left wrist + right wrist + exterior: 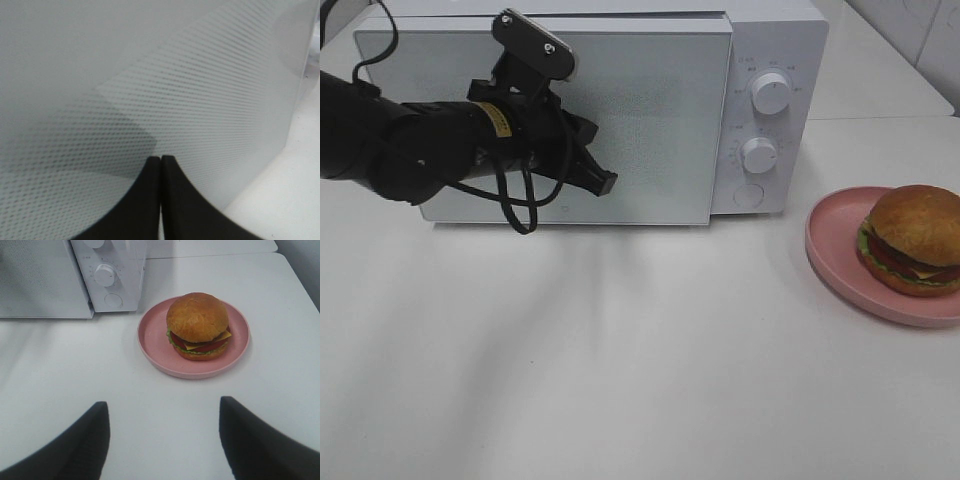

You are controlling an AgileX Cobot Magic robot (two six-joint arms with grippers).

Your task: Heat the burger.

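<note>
White table (620, 380): carries everything listed.

White microwave (620, 110): door slightly ajar, two round dials (771, 93) on its panel.

Left gripper (605, 183): black, in front of the microwave door, fingers (145, 200) pressed together on nothing; it seems close to the door, contact unclear.

Pink plate (835, 250): beside the microwave, off its dial end.

Burger (914, 240): sits on the plate, outside the microwave.

Right gripper (162, 440): above bare table near the plate, fingers spread wide, empty.
</note>
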